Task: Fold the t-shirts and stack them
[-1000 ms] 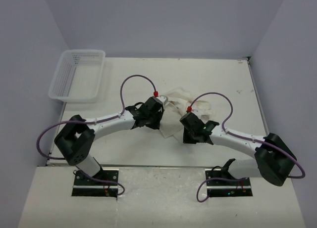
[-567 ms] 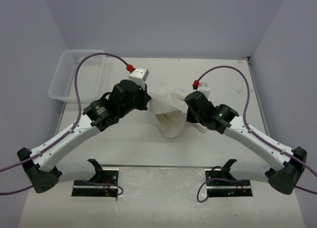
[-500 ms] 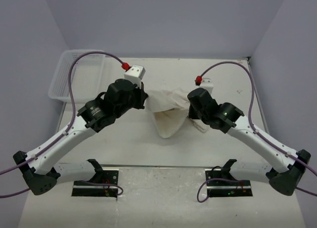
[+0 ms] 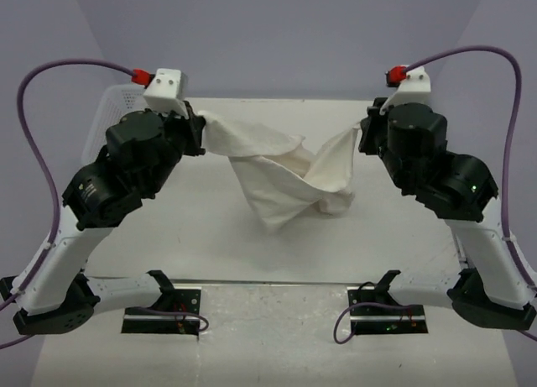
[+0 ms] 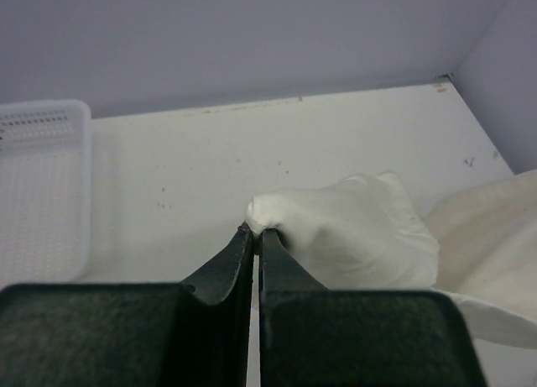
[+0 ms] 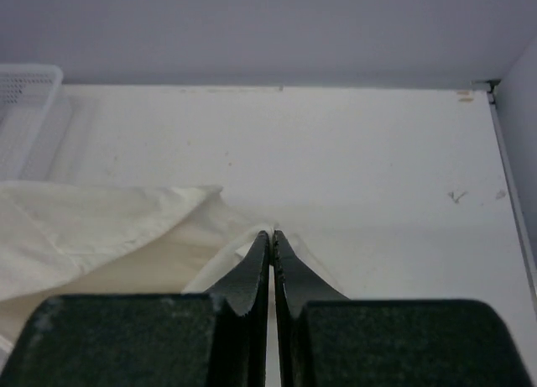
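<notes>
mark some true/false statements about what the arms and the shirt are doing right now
1. The left end effector and the right end effector are both shut on the t-shirt. True.
2. The t-shirt lies folded flat on the table. False: it hangs between the two raised arms and sags in the middle.
3. The basket stands at the far left of the table. True.
4. The right end effector grips the basket. False: it pinches an edge of the t-shirt, and the basket is over on the other side.
</notes>
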Action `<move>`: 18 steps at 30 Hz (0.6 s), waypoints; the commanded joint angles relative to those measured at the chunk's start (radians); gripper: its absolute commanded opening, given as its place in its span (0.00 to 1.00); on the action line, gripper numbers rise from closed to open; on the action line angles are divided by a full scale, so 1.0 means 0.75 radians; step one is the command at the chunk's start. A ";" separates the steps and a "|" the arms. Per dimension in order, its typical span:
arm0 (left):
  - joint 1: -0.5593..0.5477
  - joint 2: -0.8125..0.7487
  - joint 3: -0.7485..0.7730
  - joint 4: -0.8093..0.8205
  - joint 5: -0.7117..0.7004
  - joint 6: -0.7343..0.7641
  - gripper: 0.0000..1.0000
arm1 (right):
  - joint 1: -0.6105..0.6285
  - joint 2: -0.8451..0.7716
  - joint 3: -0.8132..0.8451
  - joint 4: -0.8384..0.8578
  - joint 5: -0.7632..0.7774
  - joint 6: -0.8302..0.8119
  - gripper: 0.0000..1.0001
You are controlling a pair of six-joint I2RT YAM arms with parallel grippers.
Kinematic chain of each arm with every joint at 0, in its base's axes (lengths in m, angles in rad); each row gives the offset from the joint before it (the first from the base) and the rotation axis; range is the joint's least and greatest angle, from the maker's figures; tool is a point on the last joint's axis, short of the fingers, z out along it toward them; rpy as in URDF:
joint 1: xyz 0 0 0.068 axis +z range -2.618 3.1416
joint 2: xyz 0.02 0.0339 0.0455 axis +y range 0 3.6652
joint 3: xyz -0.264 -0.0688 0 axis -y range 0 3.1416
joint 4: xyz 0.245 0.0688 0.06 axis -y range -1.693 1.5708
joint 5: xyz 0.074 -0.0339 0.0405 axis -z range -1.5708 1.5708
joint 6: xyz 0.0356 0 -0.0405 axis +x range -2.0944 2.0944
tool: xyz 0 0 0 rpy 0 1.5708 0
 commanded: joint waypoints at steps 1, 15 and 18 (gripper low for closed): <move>-0.002 -0.011 0.183 -0.066 -0.196 0.094 0.00 | 0.000 0.070 0.240 -0.018 0.110 -0.225 0.00; -0.002 0.022 0.631 -0.115 -0.288 0.219 0.00 | 0.002 0.099 0.786 0.078 0.200 -0.544 0.00; -0.002 0.028 0.678 -0.113 -0.260 0.229 0.00 | 0.004 0.058 0.784 0.107 0.194 -0.567 0.00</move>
